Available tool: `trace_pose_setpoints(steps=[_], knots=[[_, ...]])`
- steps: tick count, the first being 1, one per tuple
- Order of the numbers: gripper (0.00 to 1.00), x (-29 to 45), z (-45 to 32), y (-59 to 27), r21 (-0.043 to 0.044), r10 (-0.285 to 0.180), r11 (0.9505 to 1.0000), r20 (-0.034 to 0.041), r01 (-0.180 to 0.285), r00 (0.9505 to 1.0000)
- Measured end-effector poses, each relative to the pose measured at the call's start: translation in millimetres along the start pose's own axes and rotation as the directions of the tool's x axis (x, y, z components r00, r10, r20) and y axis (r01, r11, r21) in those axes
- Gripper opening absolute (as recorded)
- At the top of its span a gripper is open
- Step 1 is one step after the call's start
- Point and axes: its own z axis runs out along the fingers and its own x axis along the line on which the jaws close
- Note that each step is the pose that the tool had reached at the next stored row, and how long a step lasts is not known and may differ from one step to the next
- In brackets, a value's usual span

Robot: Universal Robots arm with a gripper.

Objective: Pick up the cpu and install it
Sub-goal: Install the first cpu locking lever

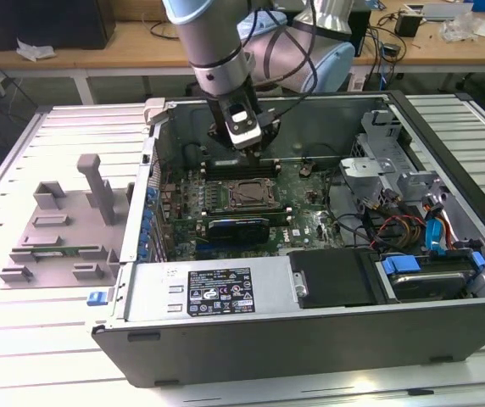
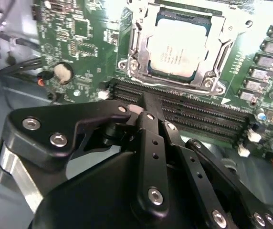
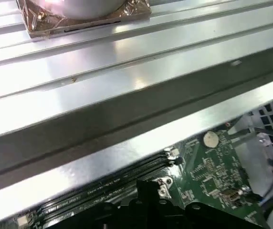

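We see a ribbed, pale metal table (image 1: 22,339) with wooden benches behind it at 12 o'clock in the exterior view. On the table lies an open computer case (image 1: 310,339) with its side panel off, and at 9 o'clock from the case sits a grey fixture tray (image 1: 64,237).

Inside the case, the green motherboard (image 1: 302,212) fills the middle, a black expansion card (image 1: 238,229) lies at 6 o'clock from the socket, a labelled power supply (image 1: 217,292) runs along the near wall, and a drive cage with coloured cables (image 1: 404,229) sits at 3 o'clock. The memory slots (image 2: 198,114) lie between the gripper and the socket in the second wrist view.

The cpu (image 2: 177,47) sits flat in the socket (image 2: 136,52), silvery top up, framed by the metal bracket.

The gripper (image 1: 255,151) hangs above the board at 12 o'clock from the socket, apart from the cpu. Its fingers (image 2: 151,107) are pressed together, pinching nothing.
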Motion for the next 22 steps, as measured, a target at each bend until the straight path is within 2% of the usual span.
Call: trace_pose_setpoints(steps=[5, 6, 9, 10, 12, 14, 15, 17, 18, 19, 22], knots=[[0.11, -4.4, -18.1, 3.4, 0.0109, 0.002, 0.9999, 0.0044, -0.002, 1.0], [0.11, -4.4, -18.2, 3.5, 0.0152, 0.002, 0.9999, 0.0061, -0.002, 1.0], [0.11, -4.5, -18.3, 3.4, 0.0159, 0.001, 0.9999, 0.0061, -0.001, 1.0], [0.11, -4.4, -18.1, 3.5, 0.0167, 0.002, 0.9999, 0.004, -0.002, 1.0], [0.11, -4.7, -17.9, 3.6, 0.0254, 0.004, 0.9997, -0.0175, -0.003, 0.9998], [0.11, -5.5, -17.3, 3.8, 0.0412, 0.007, 0.9991, -0.0517, -0.005, 0.9986], [0.11, -6.3, -16.9, 4.1, 0.055, 0.011, 0.9985, -0.0842, -0.006, 0.9964], [0.11, -7.6, -16.3, 4.5, 0.0741, 0.015, 0.9972, -0.1189, -0.006, 0.9928], [0.11, -8.5, -15.7, 4.9, 0.0912, 0.018, 0.9958, -0.1461, -0.005, 0.9891], [0.11, -8.8, -15.4, 5.0, 0.1084, 0.02, 0.9941, -0.1651, -0.002, 0.9861], [0.11, -8.8, -15.5, 4.9, 0.1091, 0.02, 0.994, -0.1652, -0.002, 0.9861]])
